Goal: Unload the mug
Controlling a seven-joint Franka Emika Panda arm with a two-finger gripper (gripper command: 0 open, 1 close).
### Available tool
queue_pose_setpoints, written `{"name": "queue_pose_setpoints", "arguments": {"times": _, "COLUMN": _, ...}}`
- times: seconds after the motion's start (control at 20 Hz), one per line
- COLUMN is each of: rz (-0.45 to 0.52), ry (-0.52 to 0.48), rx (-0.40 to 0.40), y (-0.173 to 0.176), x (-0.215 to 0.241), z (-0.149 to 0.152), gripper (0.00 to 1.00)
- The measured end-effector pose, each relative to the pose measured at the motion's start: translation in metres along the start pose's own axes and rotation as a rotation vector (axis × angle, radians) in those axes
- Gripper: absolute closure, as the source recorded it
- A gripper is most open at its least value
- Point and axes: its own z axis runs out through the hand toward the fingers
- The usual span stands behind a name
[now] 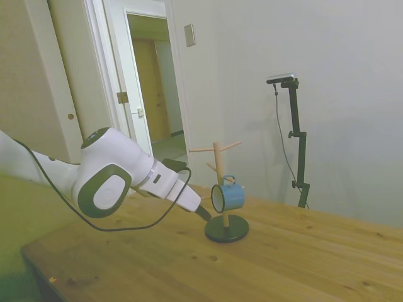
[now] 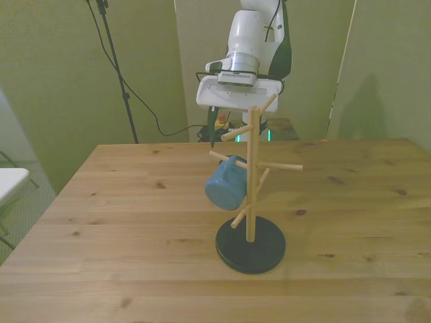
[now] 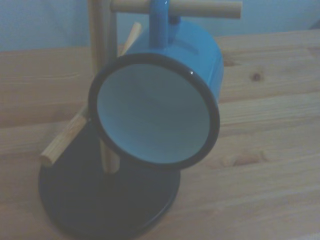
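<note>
The mug (image 1: 230, 197) is light blue with a white inside and a dark rim. It hangs by its loop handle from a peg of a wooden rack (image 1: 218, 165) with a round black base (image 2: 250, 245). In the front view the mug (image 2: 224, 183) hangs on the front view's left of the pole, and its mouth faces the arm. The wrist view looks straight into the mug (image 3: 160, 110), with the peg through its handle. My gripper (image 1: 205, 216) is just short of the mug's mouth and low above the table. Its fingers stand apart in the front view (image 2: 237, 138) and hold nothing.
The rack stands near the middle of the wooden table (image 2: 121, 222). Several other pegs stick out from the pole above and beside the mug. A white object (image 2: 10, 182) sits beyond the table at the front view's left edge.
</note>
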Motion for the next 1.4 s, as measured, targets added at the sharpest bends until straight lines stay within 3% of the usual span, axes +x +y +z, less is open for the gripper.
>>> {"name": "queue_pose_setpoints", "arguments": {"times": 0.25, "rz": -0.031, "ry": 0.068, "rx": 0.016, "y": -0.003, "x": 0.020, "z": 0.022, "gripper": 0.00}}
{"name": "queue_pose_setpoints", "arguments": {"times": 0.6, "rz": -0.066, "ry": 0.157, "rx": 0.014, "y": -0.011, "x": 0.038, "z": 0.024, "gripper": 0.00}}
{"name": "queue_pose_setpoints", "arguments": {"times": 1.4, "rz": -0.104, "ry": 0.122, "rx": -0.027, "y": -0.034, "x": 0.058, "z": 0.058, "gripper": 0.00}}
